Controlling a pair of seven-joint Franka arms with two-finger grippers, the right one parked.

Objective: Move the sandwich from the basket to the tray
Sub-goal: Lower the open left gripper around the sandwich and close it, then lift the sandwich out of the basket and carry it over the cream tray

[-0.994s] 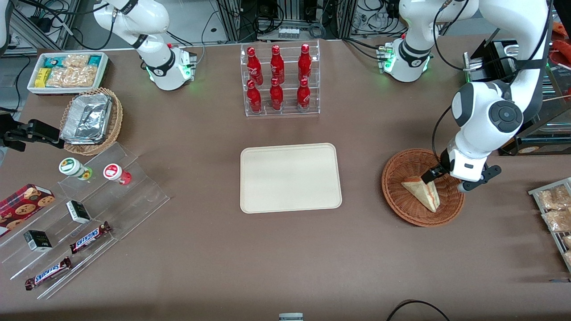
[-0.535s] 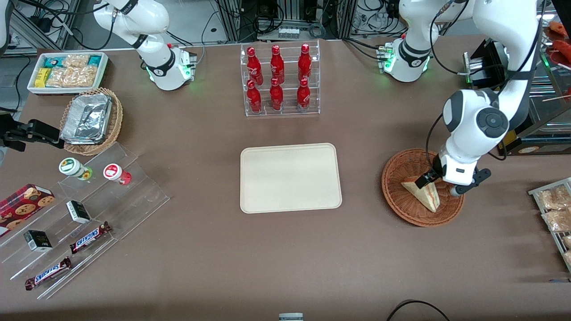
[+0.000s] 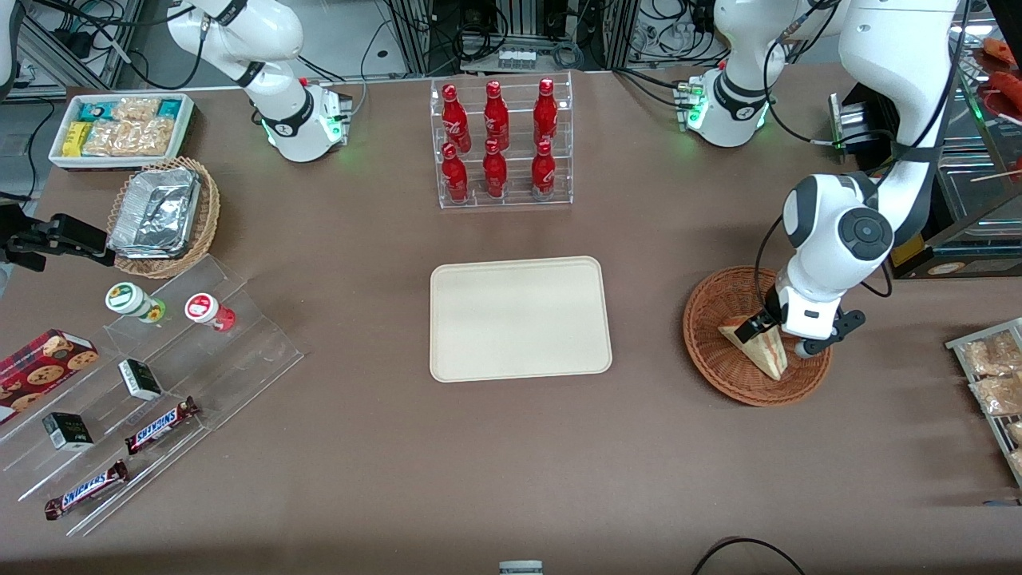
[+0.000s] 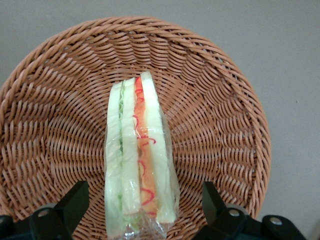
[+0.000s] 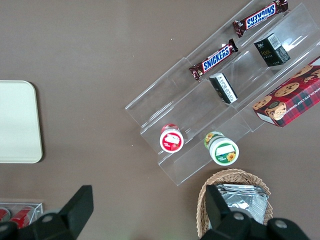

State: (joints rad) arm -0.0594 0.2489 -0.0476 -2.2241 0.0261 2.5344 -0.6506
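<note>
The sandwich [image 3: 760,350] is a wrapped wedge of white bread with red-orange and green filling, standing on edge in the round reddish-brown basket [image 3: 706,365]. My gripper [image 3: 778,339] hangs low over the basket, open. Its black fingers [image 4: 74,201] stand one on each flat side of the sandwich [image 4: 140,160], with a clear gap on both sides and no contact. The woven basket [image 4: 220,100] fills the left wrist view. The cream tray [image 3: 519,319] lies flat mid-table, beside the basket toward the parked arm's end, with nothing on it.
A clear rack of red bottles [image 3: 501,144] stands farther from the camera than the tray. A stepped acrylic stand with snacks [image 3: 152,399] and an oval basket of foil containers [image 3: 164,217] sit toward the parked arm's end. A wire rack of packets [image 3: 994,375] lies beside the basket.
The gripper has shifted sideways toward the tray and come down over the sandwich, so its open fingers now straddle it. The sandwich has not moved.
</note>
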